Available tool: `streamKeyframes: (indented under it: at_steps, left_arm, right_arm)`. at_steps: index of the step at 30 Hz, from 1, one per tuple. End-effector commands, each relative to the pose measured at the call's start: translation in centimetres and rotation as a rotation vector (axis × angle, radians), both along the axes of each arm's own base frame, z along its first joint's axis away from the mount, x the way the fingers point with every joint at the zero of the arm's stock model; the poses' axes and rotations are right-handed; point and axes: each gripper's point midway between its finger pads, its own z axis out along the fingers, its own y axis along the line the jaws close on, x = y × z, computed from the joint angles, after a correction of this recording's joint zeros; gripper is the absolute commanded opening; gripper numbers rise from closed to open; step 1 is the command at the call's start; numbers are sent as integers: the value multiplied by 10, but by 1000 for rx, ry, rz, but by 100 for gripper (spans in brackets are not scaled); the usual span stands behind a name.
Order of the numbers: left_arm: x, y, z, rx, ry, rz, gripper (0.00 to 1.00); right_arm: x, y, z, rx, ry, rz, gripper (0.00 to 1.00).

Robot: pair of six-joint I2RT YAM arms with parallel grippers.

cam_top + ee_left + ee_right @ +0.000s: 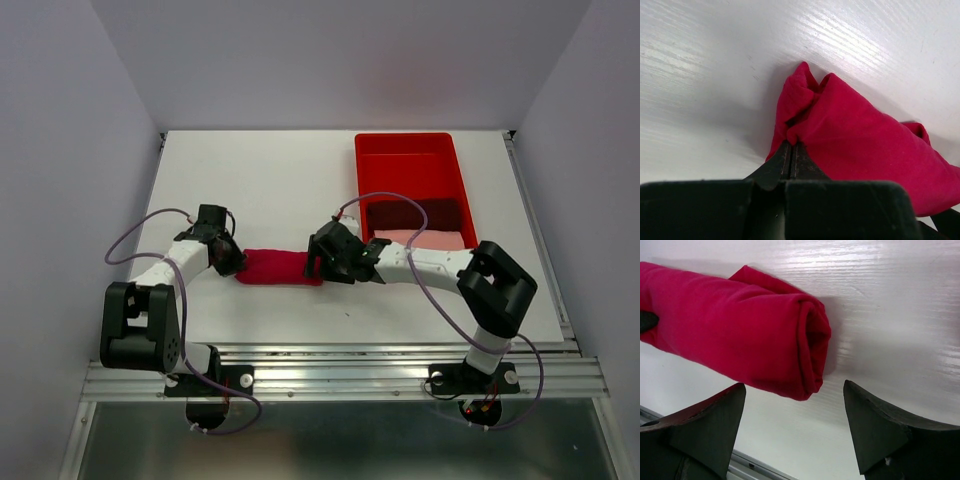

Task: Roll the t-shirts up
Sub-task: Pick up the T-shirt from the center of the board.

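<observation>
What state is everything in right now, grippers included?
crimson t-shirt: rolled up, lying on the table
left gripper: shut on one end of it
right gripper: open, at the other end
dark maroon t-shirt: folded, in the red tray
pale pink t-shirt: folded, in the tray beside it

**Occlusions and crops, this moment**
From above you cannot check the hold of the left gripper [791,149]: its own wrist covers the fingertips and the end of the crimson t-shirt [278,267] under them. In its wrist view the cloth between the pressed-together fingers is hidden, and the roll runs off the frame to the gripper's right. Ahead of the right gripper [794,386] the roll is cut off by the left edge, where a dark tip [646,320] is too cropped to name. Behind that gripper, its forearm partly covers the red tray [405,148]'s near wall. The maroon t-shirt [415,213] and pink t-shirt [425,239] are too small for you to read their folds.
</observation>
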Motion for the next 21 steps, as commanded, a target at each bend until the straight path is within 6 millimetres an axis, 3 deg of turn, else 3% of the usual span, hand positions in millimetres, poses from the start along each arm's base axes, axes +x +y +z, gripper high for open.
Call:
streamKeyframes:
  at_steps: [1,7,17,21]
  left_arm:
    - [5,7,5,34,-6,0,0]
    - [4,8,5,38,-6,-1,0]
    - [2,25,6,115,4,72,0]
    - [2,24,4,114,10,73,0]
  right_arm:
    - [15,9,6,27,-57,-58,82]
    - [17,14,7,55,-67,-56,72]
    - [27,4,-2,50,-60,-101,70]
    - [25,9,-2,74,-57,-76,72]
